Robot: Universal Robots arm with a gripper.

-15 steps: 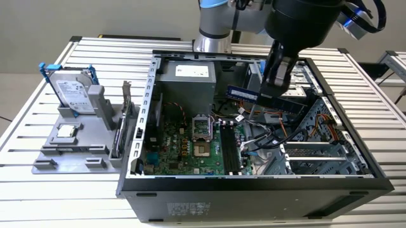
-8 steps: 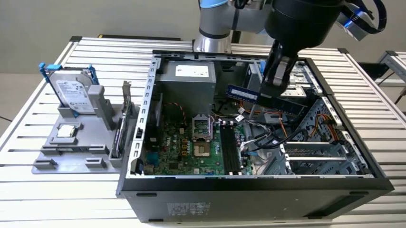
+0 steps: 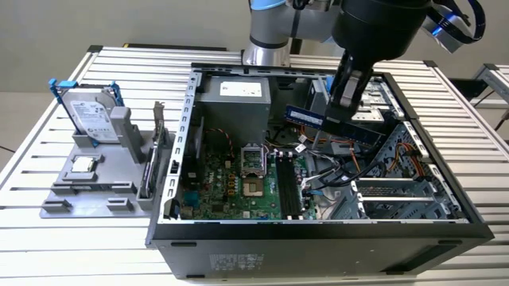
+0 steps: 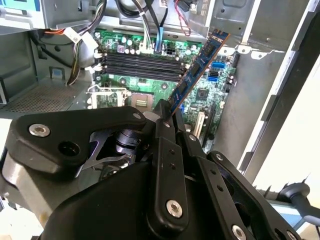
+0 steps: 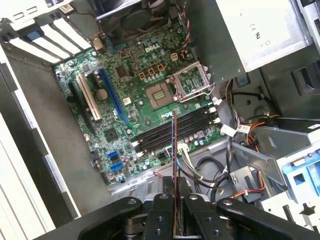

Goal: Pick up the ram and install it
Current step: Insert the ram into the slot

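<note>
The open black-and-grey metal computer case (image 3: 318, 229) lies on its side on the white slatted table (image 3: 80, 250), with one dark panel along the table's near edge. Inside it, the green motherboard (image 3: 230, 185) lies flat and carries a row of long black memory slots (image 3: 288, 187).

The black two-fingered pincer (image 3: 338, 116) hangs above the case interior, clamped on the ram (image 3: 306, 116), a long, thin blue-green circuit-board stick with dark chips. The ram is in the air, clear of the motherboard. In the first wrist view it stands edge-on between the fingers (image 5: 165, 210), over the memory slots (image 5: 170, 132) and apart from them. In the second wrist view the ram (image 4: 197, 62) projects at a slant from the pincer (image 4: 167, 116).

Farther back, a grey box-shaped power supply (image 3: 230, 98) sits in the case. Toward the table edge at the exterior view's left, a grey moulded fixture (image 3: 87, 179) holds a silver hard drive in a blue frame (image 3: 92, 116).
</note>
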